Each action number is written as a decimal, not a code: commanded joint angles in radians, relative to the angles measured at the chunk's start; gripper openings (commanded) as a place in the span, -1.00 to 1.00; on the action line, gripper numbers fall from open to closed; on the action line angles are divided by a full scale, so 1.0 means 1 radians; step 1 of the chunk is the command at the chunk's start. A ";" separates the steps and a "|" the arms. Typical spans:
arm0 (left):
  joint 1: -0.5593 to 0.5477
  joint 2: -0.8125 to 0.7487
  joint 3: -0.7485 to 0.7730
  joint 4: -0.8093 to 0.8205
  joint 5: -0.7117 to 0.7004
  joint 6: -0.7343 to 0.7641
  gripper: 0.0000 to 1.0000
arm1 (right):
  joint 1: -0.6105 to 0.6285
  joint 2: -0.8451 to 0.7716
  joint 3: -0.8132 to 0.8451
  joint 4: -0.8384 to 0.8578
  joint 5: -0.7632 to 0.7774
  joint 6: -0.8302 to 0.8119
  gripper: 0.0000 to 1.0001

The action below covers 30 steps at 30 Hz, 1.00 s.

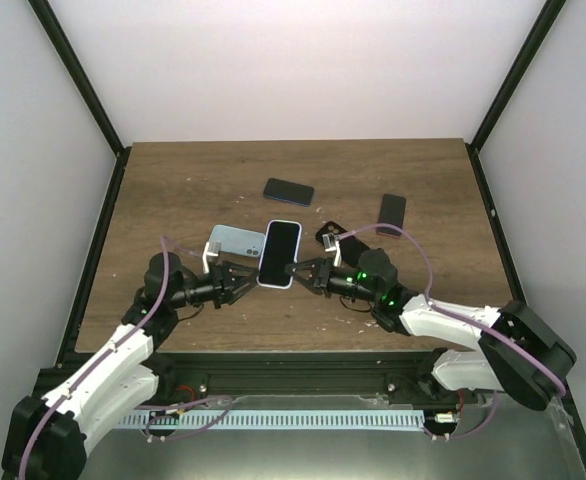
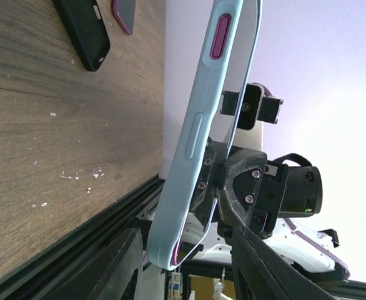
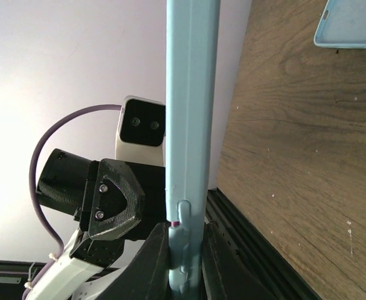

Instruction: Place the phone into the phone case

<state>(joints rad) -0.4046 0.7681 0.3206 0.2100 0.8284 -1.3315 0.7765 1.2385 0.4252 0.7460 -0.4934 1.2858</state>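
Above the brown wooden table [image 1: 173, 190], toward its near edge: dark-screened slab phone [image 1: 280, 253] appears seated in pale blue rubbery case [image 2: 195, 144] with magenta button [image 2: 220, 37] | right gripper [image 3: 186, 250] pinches one long edge | left gripper [image 1: 241, 281] fingers spread beside opposite edge, seemingly not touching | likely light, stiff, glass-fragile, slippery; best held by rims

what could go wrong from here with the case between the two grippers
1. The right gripper pinches only a thin edge of the light blue case, apparently off the table; a push from the left gripper, jaws open around the opposite edge, might twist it loose.
2. The grippers face each other closely, so fingers could collide.
3. A drop might land on the second light blue case beside it.
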 commanded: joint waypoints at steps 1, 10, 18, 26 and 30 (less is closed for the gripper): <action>-0.003 0.021 -0.004 0.041 -0.006 -0.003 -0.18 | -0.003 0.007 0.022 0.132 -0.021 0.016 -0.99; -0.025 0.076 0.010 0.085 -0.010 -0.013 -0.11 | -0.003 0.023 0.022 0.166 -0.017 0.044 -0.98; -0.032 0.058 0.019 0.038 -0.049 0.005 -1.00 | -0.003 0.027 0.011 0.148 -0.018 0.029 -0.98; -0.032 0.062 0.080 -0.169 -0.077 0.110 -0.90 | -0.003 0.020 0.007 0.099 -0.021 -0.005 -0.98; -0.033 0.041 0.111 -0.275 -0.124 0.170 -0.35 | -0.003 0.011 0.034 0.018 -0.014 -0.056 -0.98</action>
<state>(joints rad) -0.4389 0.8272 0.3893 0.1043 0.7765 -1.2140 0.7719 1.2774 0.4217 0.7918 -0.5117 1.3495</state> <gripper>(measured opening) 0.203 0.110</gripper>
